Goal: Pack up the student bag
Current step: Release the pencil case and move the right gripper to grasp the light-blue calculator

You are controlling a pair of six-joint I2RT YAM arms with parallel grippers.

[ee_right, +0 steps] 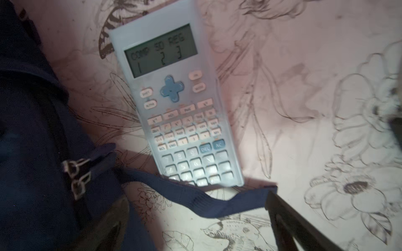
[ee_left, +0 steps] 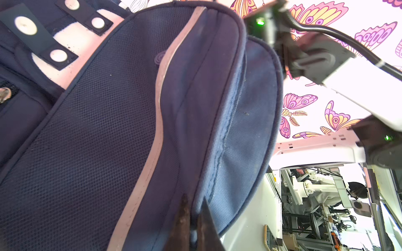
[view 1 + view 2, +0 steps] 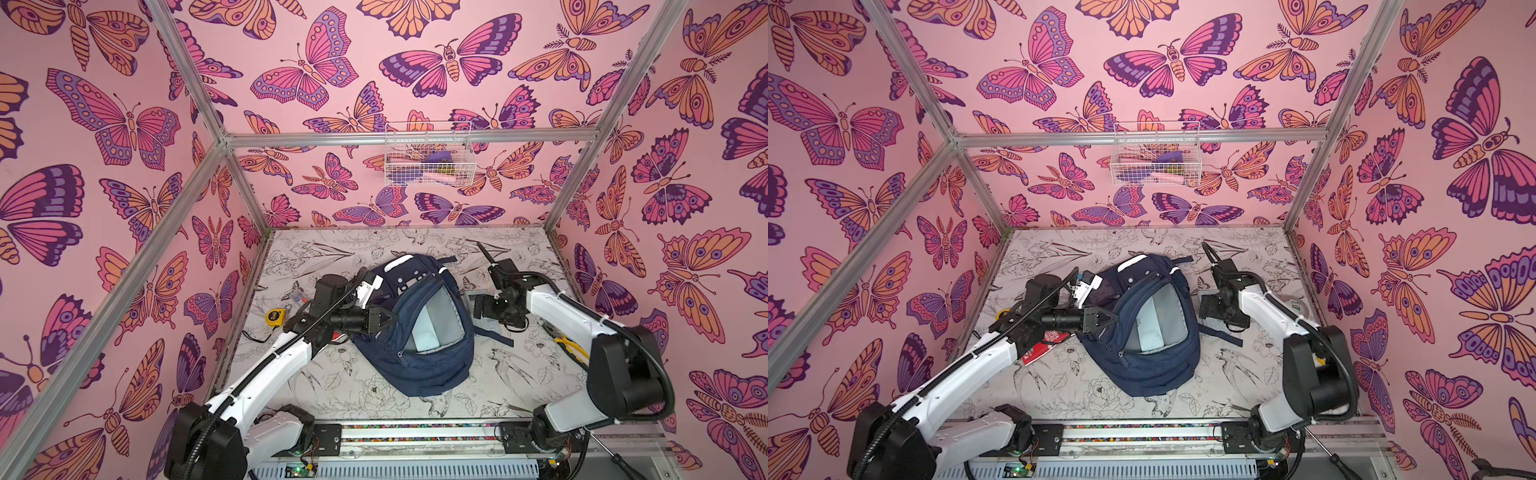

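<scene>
Both top views evenly bright, edges bowed. My left wrist view glares white behind; right wrist dim, calculator (image 1: 174,104) blurred.

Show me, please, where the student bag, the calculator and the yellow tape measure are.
student bag (image 3: 417,370): in a top view, navy lower panel.
calculator (image 1: 180,126): right wrist view, middle key rows.
tape measure (image 3: 276,316): in a top view, yellow case.

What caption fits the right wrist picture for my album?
A pale blue calculator lies on the flowery table beside the student bag.
</scene>
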